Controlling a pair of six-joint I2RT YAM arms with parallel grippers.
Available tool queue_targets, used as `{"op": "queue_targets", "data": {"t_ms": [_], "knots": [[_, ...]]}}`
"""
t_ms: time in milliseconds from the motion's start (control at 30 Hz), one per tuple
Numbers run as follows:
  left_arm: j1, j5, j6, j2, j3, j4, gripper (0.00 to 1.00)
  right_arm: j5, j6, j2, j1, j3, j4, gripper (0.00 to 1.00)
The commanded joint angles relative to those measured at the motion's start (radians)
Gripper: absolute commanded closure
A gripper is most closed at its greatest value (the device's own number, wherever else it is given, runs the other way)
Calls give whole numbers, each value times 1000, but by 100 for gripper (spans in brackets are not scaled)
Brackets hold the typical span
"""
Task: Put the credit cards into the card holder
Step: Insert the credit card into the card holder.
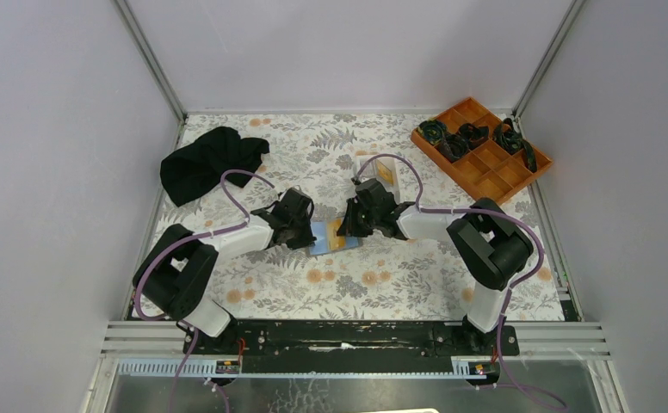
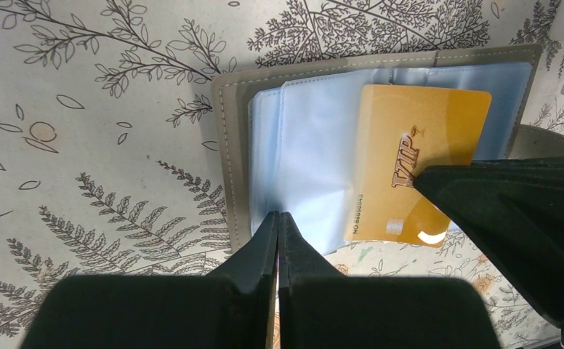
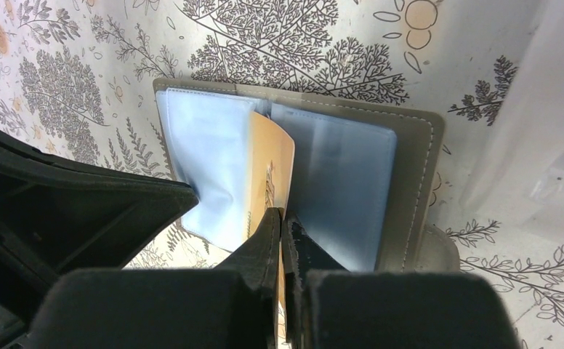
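"What was the biggest thing there?"

"The table point(image 1: 399, 292), with flowers and leaves printed all over it. Next came the two arms. The left arm point(image 1: 227, 245) was bent at its elbow and reached in toward the middle. The right arm point(image 1: 477, 237) was bent the same way from the other side, so the two met nose to nose."

"What lay around them?"

"A black cloth point(image 1: 206, 163) sat crumpled at the far left, well apart from the arms. An orange tray point(image 1: 520, 185) sat in the far right corner, with dark things in some of its boxes."

"Where was the card holder point(image 2: 301, 145)?"

"It lay open on the table in the middle, between the two grippers, with its pale blue pages facing up."

"And the gold credit card point(image 2: 417, 145)?"

"It lay over the blue pages with one edge lifted. The right gripper point(image 3: 283, 214) had its fingers squeezed tight on that edge."

"And the left gripper point(image 2: 278, 218)?"

"Its fingers were pressed together with no gap. The tips sat at the edge of a blue page. I could not tell if they pinched the page."
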Motion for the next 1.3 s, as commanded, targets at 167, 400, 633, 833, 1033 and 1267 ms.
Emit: {"op": "queue_targets", "data": {"t_ms": [167,400,633,833,1033,1267], "knots": [[4,-121,43,82,-43,-219,100,-16,-42,33,44,-85,-181,100],[4,-110,46,104,-37,-237,100,-44,-21,18,44,-116,-131,100],[4,-115,60,101,-19,-273,100,-119,37,40,43,-147,-18,100],[4,-116,70,96,-10,-300,100,-160,97,32,36,-176,60,100],[4,-111,68,87,-24,-316,100,-172,136,4,18,-205,100,100],[4,-135,58,26,-14,-347,91,-166,141,42,17,-205,124,100]]}}
